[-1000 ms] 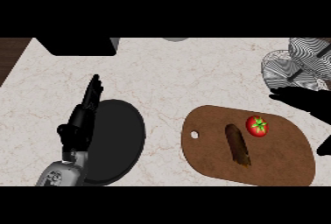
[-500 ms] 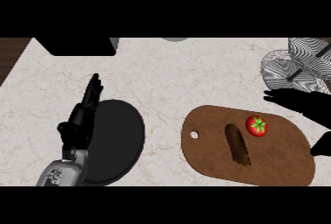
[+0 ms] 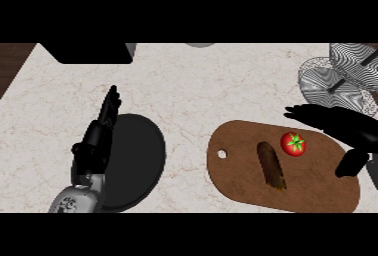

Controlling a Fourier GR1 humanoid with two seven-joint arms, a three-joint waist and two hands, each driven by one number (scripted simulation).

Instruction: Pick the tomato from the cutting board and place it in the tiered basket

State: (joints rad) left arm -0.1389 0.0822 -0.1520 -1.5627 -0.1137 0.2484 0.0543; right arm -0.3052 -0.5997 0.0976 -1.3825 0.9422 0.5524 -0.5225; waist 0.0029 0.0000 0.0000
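Note:
A red tomato with a green stem lies on the right part of the brown cutting board. My right hand hovers just above and to the right of the tomato, fingers spread and pointing left, not touching it. The wire tiered basket stands at the counter's far right, behind that hand. My left hand rests open at the left, fingers straight and pointing up.
A brown elongated item lies on the board left of the tomato. A black round plate sits beside my left forearm. A dark block stands at the back left edge.
My right hand has moved left and down over the board's upper right, closer to the tomato. The left hand and the tomato have stayed put.

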